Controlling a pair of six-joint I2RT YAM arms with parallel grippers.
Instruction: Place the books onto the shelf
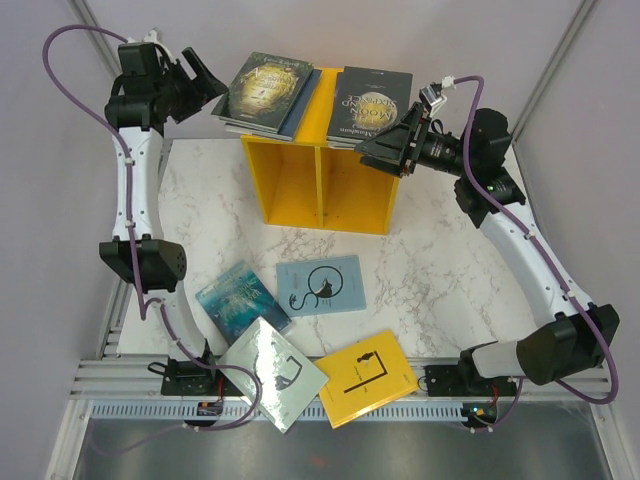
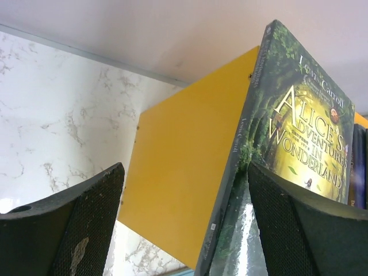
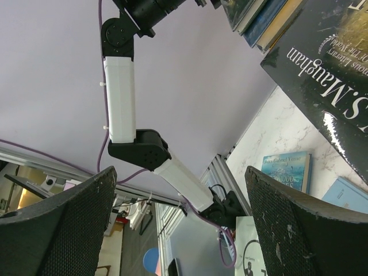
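The yellow shelf (image 1: 320,185) stands at the back middle of the table. On its top left lies a stack of books with the dark green-gold book (image 1: 268,88) uppermost and a navy one under it. The black book with gold lettering (image 1: 370,105) lies on the top right. My left gripper (image 1: 208,85) is open at the stack's left edge. In the left wrist view (image 2: 184,218) the green-gold book's (image 2: 299,115) spine corner sits between the jaws, close to the right finger (image 2: 305,224), above the shelf's side (image 2: 190,161). My right gripper (image 1: 388,140) hangs open and holds nothing (image 3: 181,224), beside the black book (image 3: 328,69).
Several books lie flat on the near table: teal (image 1: 240,297), light blue (image 1: 320,285), pale grey (image 1: 272,372) overhanging the front edge, and yellow (image 1: 367,377). Both arm bases stand at the front rail. Pale walls close in the back and sides.
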